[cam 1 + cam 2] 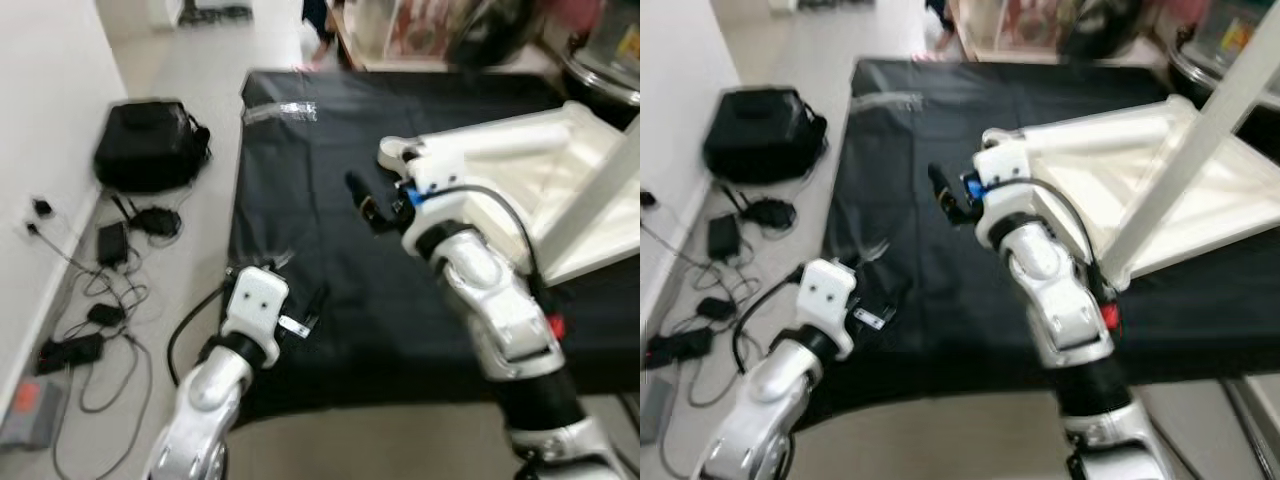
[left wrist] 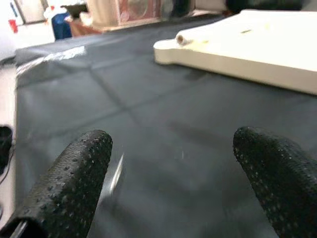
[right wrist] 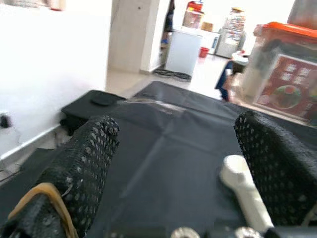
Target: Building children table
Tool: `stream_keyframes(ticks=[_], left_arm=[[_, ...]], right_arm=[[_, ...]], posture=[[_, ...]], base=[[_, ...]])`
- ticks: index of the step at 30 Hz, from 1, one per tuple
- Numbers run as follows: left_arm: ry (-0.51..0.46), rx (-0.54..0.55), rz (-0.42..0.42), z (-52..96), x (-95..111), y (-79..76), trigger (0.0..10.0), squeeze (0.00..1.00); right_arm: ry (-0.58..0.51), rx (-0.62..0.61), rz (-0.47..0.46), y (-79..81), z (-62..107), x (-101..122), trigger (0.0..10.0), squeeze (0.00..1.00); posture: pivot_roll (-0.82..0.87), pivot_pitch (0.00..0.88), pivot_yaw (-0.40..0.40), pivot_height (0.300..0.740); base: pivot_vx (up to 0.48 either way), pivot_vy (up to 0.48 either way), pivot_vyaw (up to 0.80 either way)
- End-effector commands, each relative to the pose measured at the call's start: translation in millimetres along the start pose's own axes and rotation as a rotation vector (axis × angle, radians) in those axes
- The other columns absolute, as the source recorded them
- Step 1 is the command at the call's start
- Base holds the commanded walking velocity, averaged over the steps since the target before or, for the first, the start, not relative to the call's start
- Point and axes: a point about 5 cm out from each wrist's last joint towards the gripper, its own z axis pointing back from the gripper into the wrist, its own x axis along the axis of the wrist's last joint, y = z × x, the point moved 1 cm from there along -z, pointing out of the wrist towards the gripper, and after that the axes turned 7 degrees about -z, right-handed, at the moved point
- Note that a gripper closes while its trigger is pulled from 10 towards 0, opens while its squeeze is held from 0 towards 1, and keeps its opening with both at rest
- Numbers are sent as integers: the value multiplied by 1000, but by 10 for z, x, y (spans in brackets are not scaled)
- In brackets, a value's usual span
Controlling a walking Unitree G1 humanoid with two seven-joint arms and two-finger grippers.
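**Both hands open over black sheet; white table frame lies at robot's right**

Left eye view: A black sheet covers the working surface. The white children's table frame lies on it at the robot's right, with one white leg rising diagonally across the far right. The right hand is raised over the middle of the sheet, just beside the frame's rounded corner. The left hand sits low near the sheet's near-left edge. On the floor to the left are a black bag and a tangle of cables and adapters. A strip of clear tape is stuck at the sheet's far-left corner.

Right eye view: Same layout. The white leg stands out more sharply, leaning over the frame.

Left wrist view: The left hand's fingers are spread wide, holding nothing, with dark sheet between them. The frame's corner lies ahead, well apart from the fingers.

Right wrist view: The right hand's fingers are also apart and empty. A white rounded frame end shows between them, near one finger; contact cannot be judged. A tan rubber band wraps the other finger.
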Motion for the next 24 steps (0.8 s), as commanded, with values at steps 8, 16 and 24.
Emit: stream_keyframes(ticks=[8, 16, 24], left_arm=[[25, -26, 11, 33, -25, -77, 10000, 0], [77, -57, 25, 126, -68, -127, 10000, 0], [89, -145, 89, 303, -15, -303, 10000, 0]], right_arm=[[119, -71, 30, -291, -222, -18, 10000, 0], [517, -158, 120, -898, -348, -388, 10000, 0], [617, -173, 25, -1211, -222, -451, 10000, 0]], posture=[[111, 129, -82, 740], [108, 182, -112, 740], [101, 260, -137, 740]], base=[[0, 0, 0], [0, 0, 0], [0, 0, 0]])
